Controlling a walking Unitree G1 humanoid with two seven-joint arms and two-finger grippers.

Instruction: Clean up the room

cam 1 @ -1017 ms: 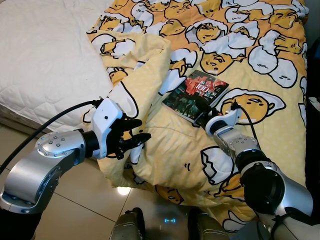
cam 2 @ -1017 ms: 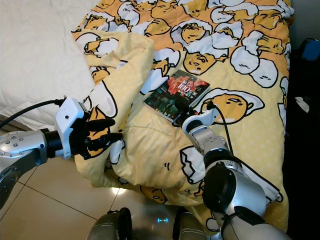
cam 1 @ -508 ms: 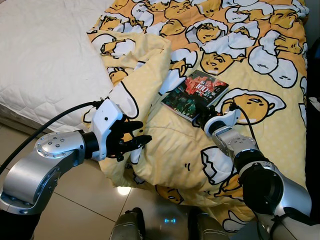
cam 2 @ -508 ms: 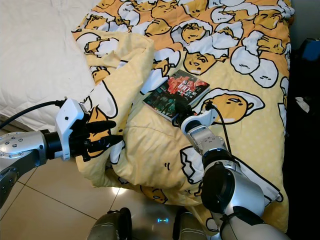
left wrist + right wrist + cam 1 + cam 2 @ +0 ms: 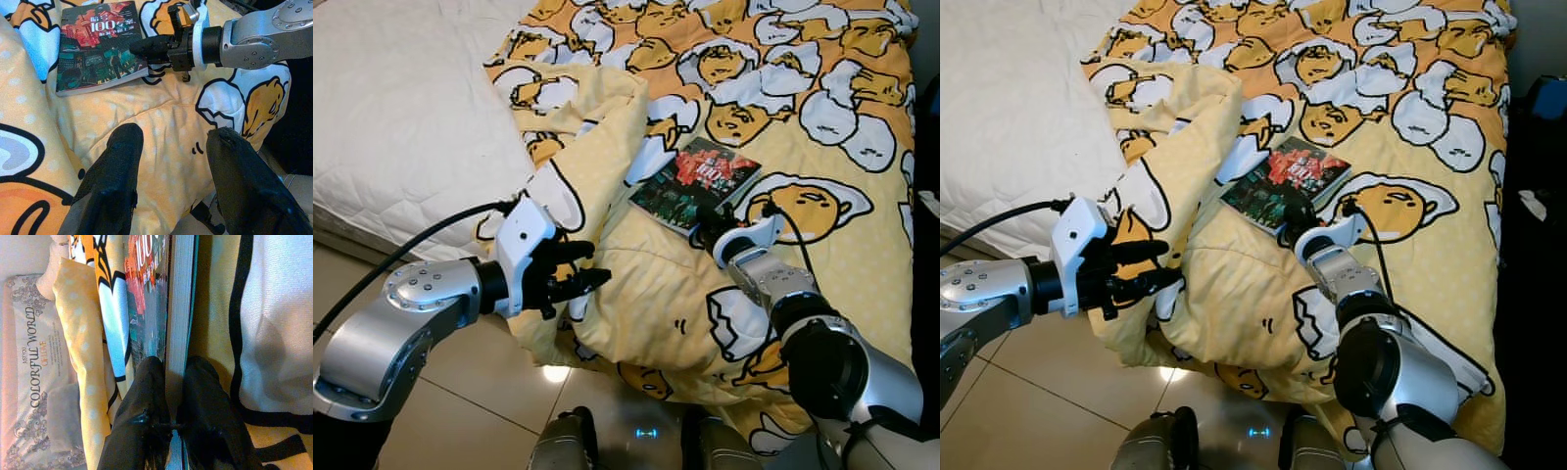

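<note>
Two end effectors work over a bed covered by a yellow duvet (image 5: 822, 117) printed with cartoon egg figures. A book (image 5: 696, 183) with a dark, red-and-green cover lies flat on the duvet, near the middle of the bed, just beside a raised fold of the bedding. The right end effector (image 5: 709, 221) reaches in from the robot's right at the book's near corner; in the right wrist view its two black fingers (image 5: 146, 401) are pressed onto the book (image 5: 161, 308) from either side, one on the cover and one under the page block, so that the book's edge is pinched between them. A black cable (image 5: 793, 220) loops over the white wrist housing behind it. The left end effector (image 5: 584, 269) hovers at the near-left edge of the duvet, where the bunched fabric hangs over the side of the bed toward the tiled floor (image 5: 489, 411). Its fingers (image 5: 115, 171) are spread apart, with only the dotted yellow fabric seen between them in the left wrist view; whether they touch the cloth cannot be told. To the robot's left of the duvet lies the bare white quilted mattress (image 5: 401, 108). The right wrist view also takes in a pale pillow (image 5: 36, 357) printed with lettering beyond the fold.
</note>
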